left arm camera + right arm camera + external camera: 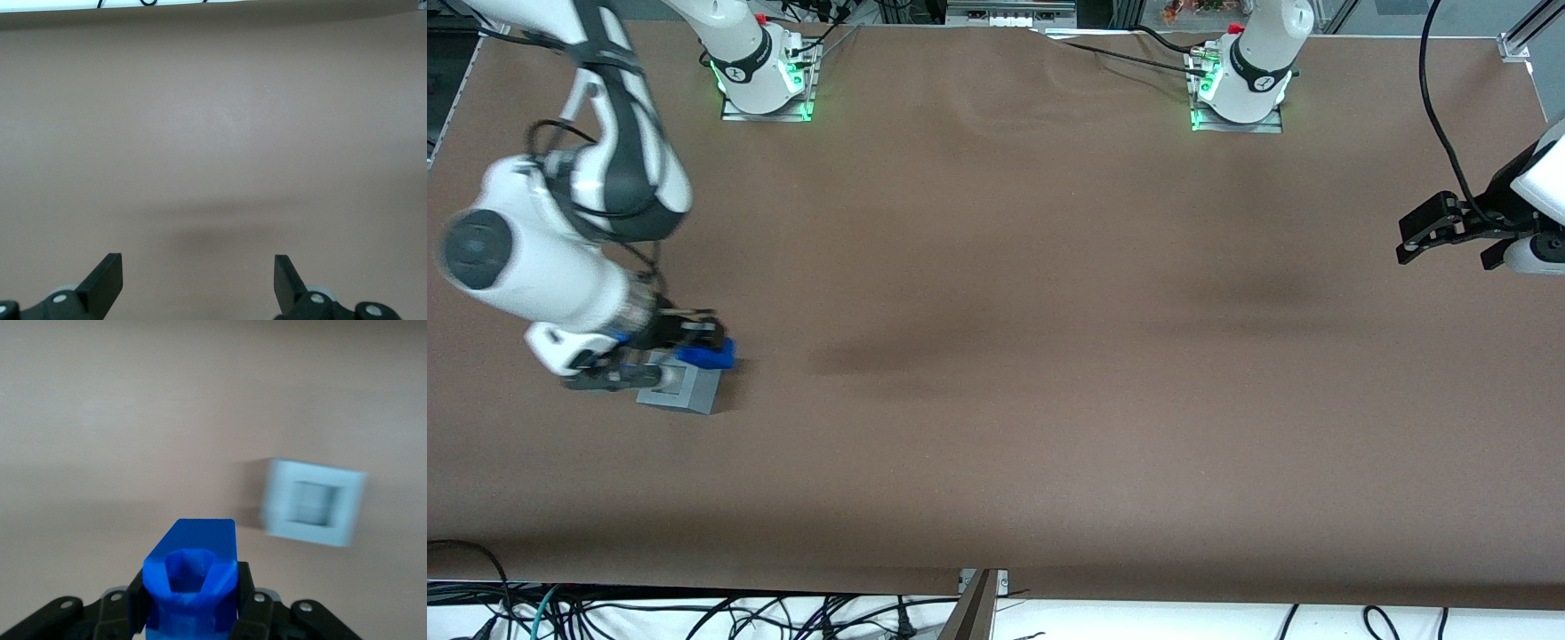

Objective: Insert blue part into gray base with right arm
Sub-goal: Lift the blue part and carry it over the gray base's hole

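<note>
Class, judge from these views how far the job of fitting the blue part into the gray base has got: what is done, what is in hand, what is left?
Done: the pincer is shut on the blue part, lifted off the table. In hand: the right arm carries it close to the gray base, at the working arm's end of the table. Left: the square recess is empty, so lining up, pushing in and letting go remain.

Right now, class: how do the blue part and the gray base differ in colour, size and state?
The blue part is deep blue with angled facets; the gray base is a pale gray cube. The blue part is smaller. It is held off the table in the gripper, fingers shut on it, while the base sits on the table, its square recess empty.
</note>
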### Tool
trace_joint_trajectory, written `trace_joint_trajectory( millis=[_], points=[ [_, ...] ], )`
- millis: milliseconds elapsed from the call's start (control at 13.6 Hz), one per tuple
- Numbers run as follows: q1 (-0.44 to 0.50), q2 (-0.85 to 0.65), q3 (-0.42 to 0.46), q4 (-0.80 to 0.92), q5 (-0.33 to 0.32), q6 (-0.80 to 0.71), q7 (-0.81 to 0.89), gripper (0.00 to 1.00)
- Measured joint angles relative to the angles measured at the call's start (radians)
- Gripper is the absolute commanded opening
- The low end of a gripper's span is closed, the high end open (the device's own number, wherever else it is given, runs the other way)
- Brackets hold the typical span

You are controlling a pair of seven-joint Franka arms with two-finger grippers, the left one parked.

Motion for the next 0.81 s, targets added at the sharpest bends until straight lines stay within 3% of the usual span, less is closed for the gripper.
trace_joint_trajectory(
  millis=[294, 809],
  points=[
    [-0.02, 0.048, -0.099, -0.023, 0.03, 0.041, -0.195, 0.12],
    [-0.02, 0.104, -0.123, -0.024, 0.059, 0.143, -0.232, 0.12]
  ],
)
